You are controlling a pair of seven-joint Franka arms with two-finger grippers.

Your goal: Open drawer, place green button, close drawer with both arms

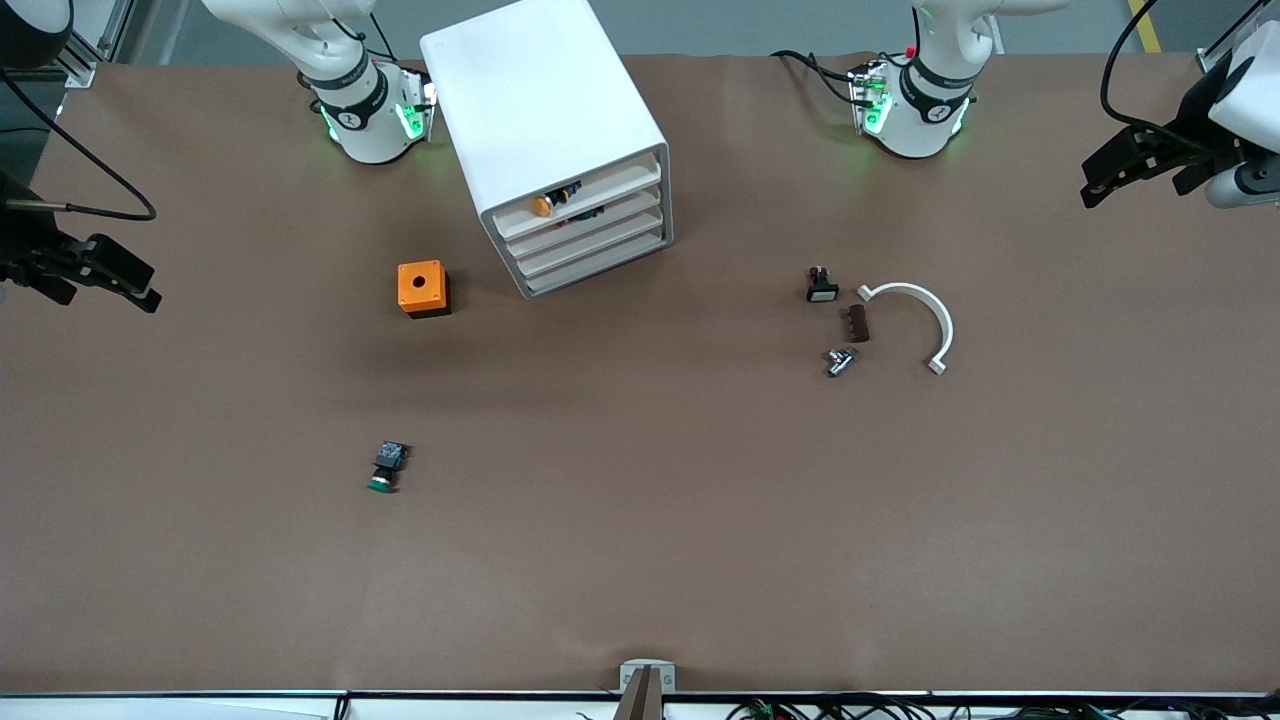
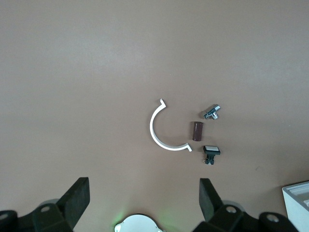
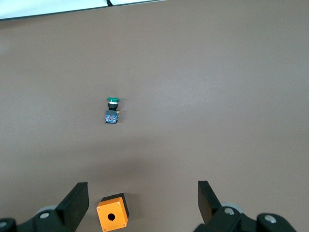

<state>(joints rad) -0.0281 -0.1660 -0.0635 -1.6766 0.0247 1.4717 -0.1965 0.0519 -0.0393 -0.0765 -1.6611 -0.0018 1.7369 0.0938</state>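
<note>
The white cabinet (image 1: 545,100) stands between the arm bases, its four drawers facing the front camera. The second-highest drawer (image 1: 605,226) is shut. An orange-capped button (image 1: 541,205) shows in the highest drawer. The green-capped button (image 1: 386,468) lies on its side on the brown table, nearer the front camera, toward the right arm's end; it also shows in the right wrist view (image 3: 112,110). My right gripper (image 1: 100,275) (image 3: 142,193) is open and empty, high over the table's right-arm end. My left gripper (image 1: 1140,165) (image 2: 143,193) is open and empty, high over the left-arm end.
An orange box with a hole (image 1: 423,288) (image 3: 113,216) sits beside the cabinet. Toward the left arm's end lie a white half ring (image 1: 915,318) (image 2: 161,133), a brown block (image 1: 858,323) (image 2: 198,131), a black button with a white face (image 1: 821,285) (image 2: 210,153) and a small metal part (image 1: 840,361) (image 2: 211,112).
</note>
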